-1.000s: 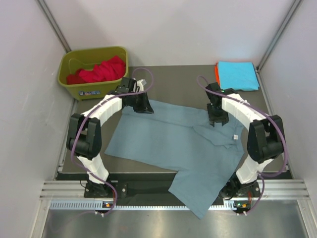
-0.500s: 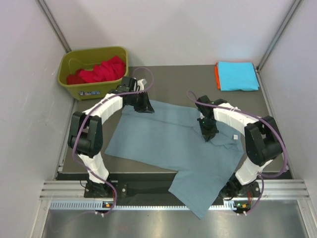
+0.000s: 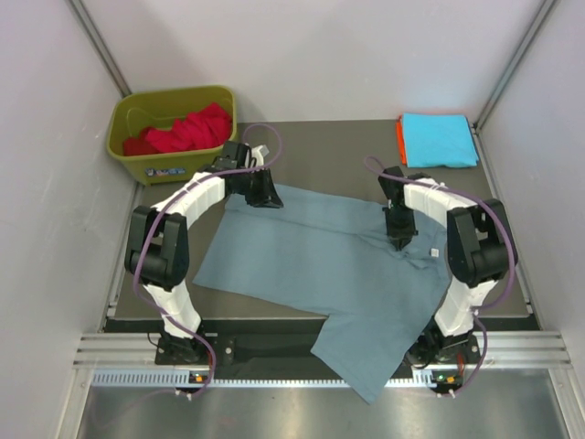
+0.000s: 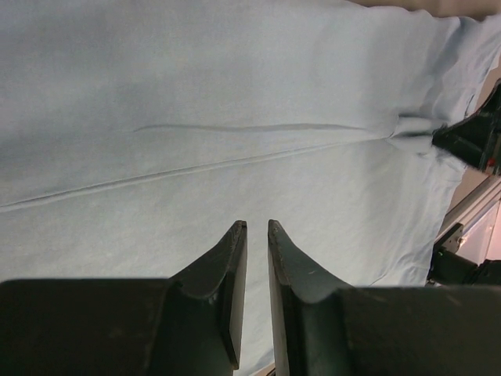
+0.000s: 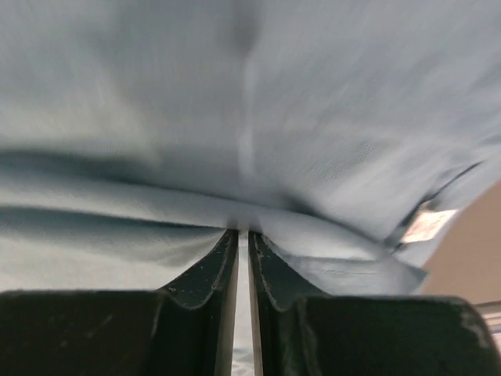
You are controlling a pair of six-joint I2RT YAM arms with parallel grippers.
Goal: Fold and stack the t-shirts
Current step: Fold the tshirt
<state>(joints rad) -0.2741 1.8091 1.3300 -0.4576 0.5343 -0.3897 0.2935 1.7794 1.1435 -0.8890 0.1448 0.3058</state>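
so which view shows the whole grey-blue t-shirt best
top external: the soft grey-blue cotton t-shirt shows whole there, spread out, with one part hanging over the near edge of the dark table. left wrist shows only a flat stretch with a seam, and right wrist shows only a blurred close-up fold.

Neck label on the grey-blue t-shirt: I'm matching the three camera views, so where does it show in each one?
Top external: neck label, right of centre, just right of the right gripper.
Left wrist: not visible; right gripper at the right edge.
Right wrist: label at the right edge, right of the right gripper.
Shared landmark: the right gripper, pinching a fold of the grey-blue t-shirt.
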